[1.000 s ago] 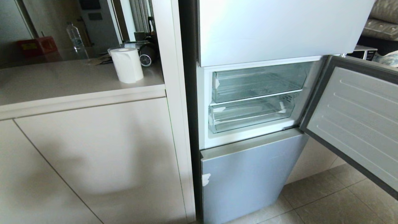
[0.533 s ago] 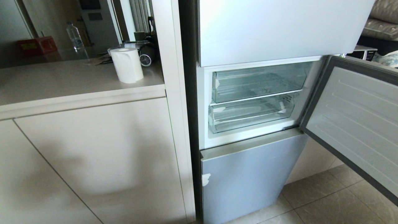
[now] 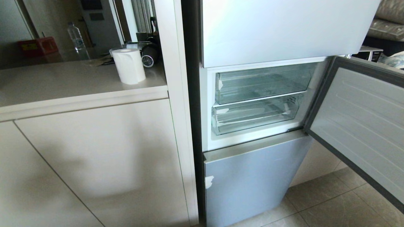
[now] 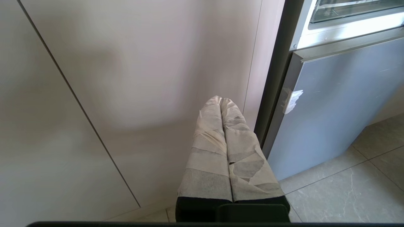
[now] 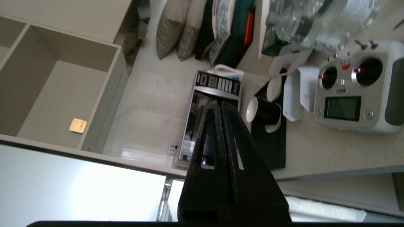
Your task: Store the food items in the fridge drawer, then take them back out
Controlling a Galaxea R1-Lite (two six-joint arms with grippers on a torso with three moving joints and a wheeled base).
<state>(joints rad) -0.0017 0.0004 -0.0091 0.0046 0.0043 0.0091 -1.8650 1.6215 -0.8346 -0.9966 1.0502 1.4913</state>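
You are looking at the fridge with its middle door (image 3: 359, 126) standing open to the right. Inside, the fridge drawer (image 3: 252, 115) is sitting pushed in, under the shallower clear tray (image 3: 262, 83); both are looking empty, and the food item is not showing in any view. The left gripper (image 4: 221, 100) is hanging low in front of the cabinet panel (image 4: 142, 78), its taped fingers (image 4: 208, 151) pressed together, holding nothing. The right gripper (image 5: 218, 104) is pointing toward a microwave (image 5: 208, 126) on a counter (image 5: 331, 148), beside a remote controller (image 5: 356, 91), jaws clenched and empty.
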